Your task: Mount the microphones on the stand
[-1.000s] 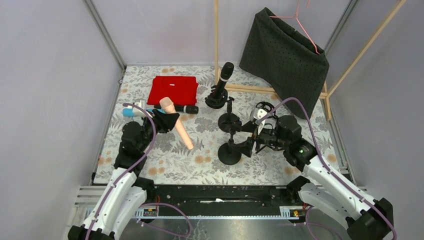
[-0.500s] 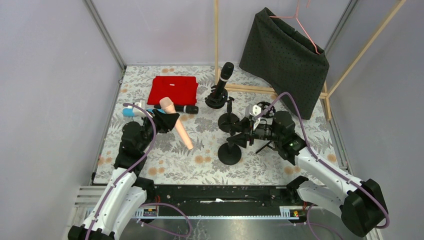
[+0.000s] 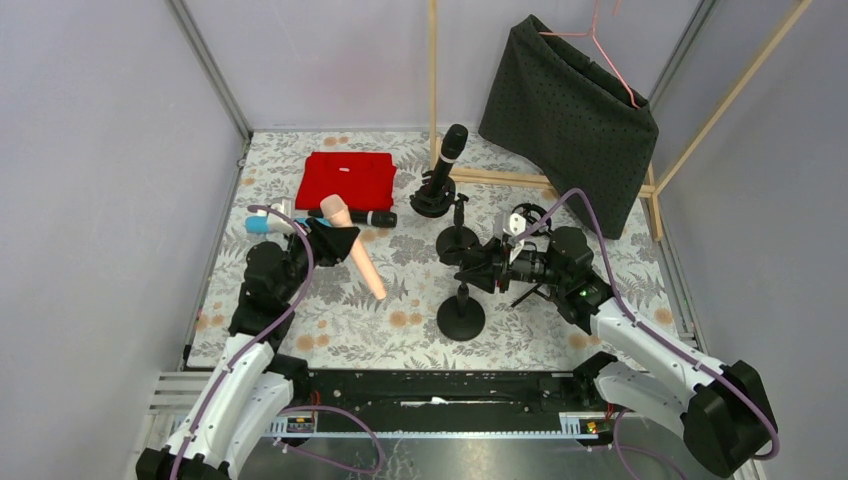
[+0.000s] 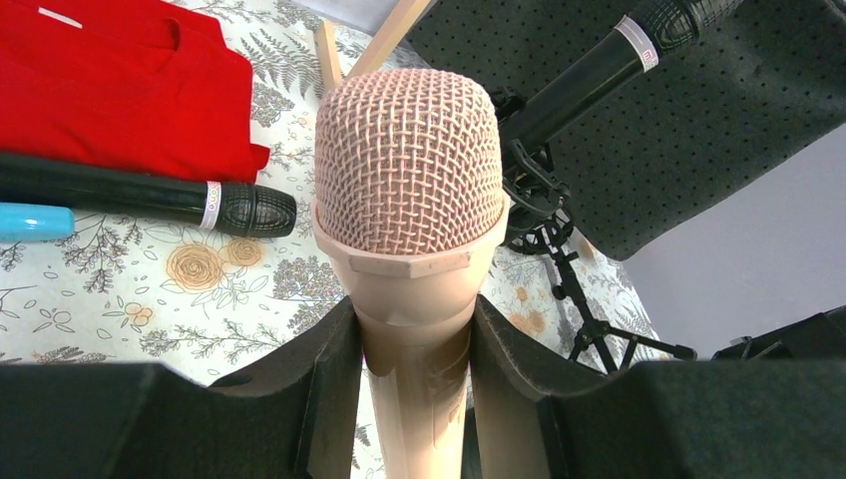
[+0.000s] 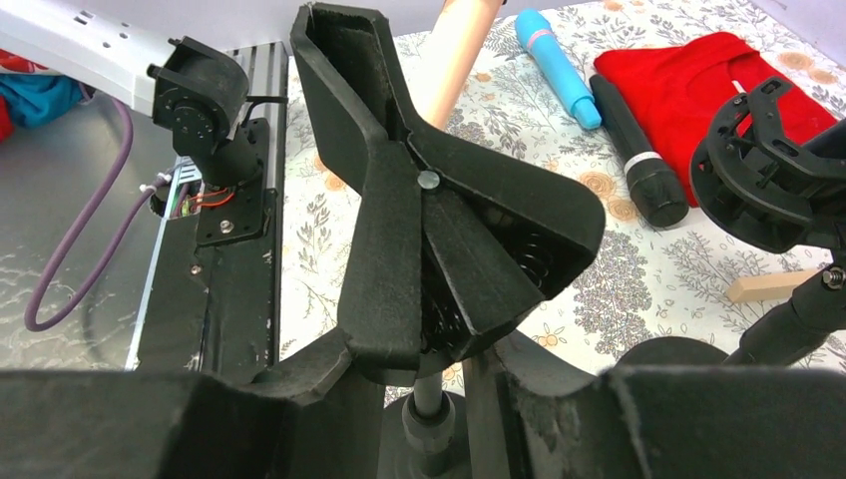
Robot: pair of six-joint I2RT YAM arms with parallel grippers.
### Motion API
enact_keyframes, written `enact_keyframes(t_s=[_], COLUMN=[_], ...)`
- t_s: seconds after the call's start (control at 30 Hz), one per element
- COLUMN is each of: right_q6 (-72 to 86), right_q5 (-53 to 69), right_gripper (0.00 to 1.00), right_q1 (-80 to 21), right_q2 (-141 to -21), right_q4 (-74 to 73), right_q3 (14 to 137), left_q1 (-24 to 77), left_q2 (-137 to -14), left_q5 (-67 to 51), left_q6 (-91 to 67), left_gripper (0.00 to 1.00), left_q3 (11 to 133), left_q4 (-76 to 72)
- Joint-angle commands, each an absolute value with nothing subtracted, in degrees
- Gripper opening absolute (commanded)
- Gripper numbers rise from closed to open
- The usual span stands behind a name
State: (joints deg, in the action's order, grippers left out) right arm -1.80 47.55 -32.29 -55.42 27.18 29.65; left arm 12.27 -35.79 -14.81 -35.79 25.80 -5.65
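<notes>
While grey walls box in the floral table (image 3: pixel 400 335), both claws are clamped.
Red cloth (image 3: pixel 345 178) lies at eleven o'clock; dotted black cloth (image 3: pixel 570 110) hangs at one; left claw (image 3: pixel 335 240) grips the peach-pink microphone (image 4: pixel 407 160) below its head, at nine; right claw (image 3: pixel 478 270) pinches the clip (image 5: pixel 419 200) of the near stand (image 3: pixel 461 318), at five.

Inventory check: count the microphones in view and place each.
4. Peach-pink microphone in the left end effector; one black microphone flat beside the red cloth; light blue microphone flat left of it; second black microphone upright on the far stand.
</notes>
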Motion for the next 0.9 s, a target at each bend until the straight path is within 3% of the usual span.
enact_keyframes(t_s=[0.0,0.3,0.67,0.87], right_q6=[3.0,-1.0,-9.9,-10.5], right_q5=[44.5,9.4,-15.0,-18.1], right_gripper=[0.00,0.00,0.00,0.00], right_q1=[-32.4,-48.0,-63.1,-65.5], right_q2=[-53.5,-46.3,-47.7,-50.9], right_q4=[29.5,26.1,36.5,44.2], right_q3=[28.9,28.1,23.9,22.2], left_q1=[12.4,12.4,12.3,12.4], left_q2=[-35.3,-33.7,-31.9,-31.0], left_q5=[-15.5,-16.5,-25.6,-29.7], left_q6=[-35.2,-36.0,-31.8,-25.5], left_gripper=[0.00,0.00,0.00,0.00], left_q3=[29.0,28.9,28.8,29.3], left_q4=[-8.0,-12.5,-23.1,-25.6])
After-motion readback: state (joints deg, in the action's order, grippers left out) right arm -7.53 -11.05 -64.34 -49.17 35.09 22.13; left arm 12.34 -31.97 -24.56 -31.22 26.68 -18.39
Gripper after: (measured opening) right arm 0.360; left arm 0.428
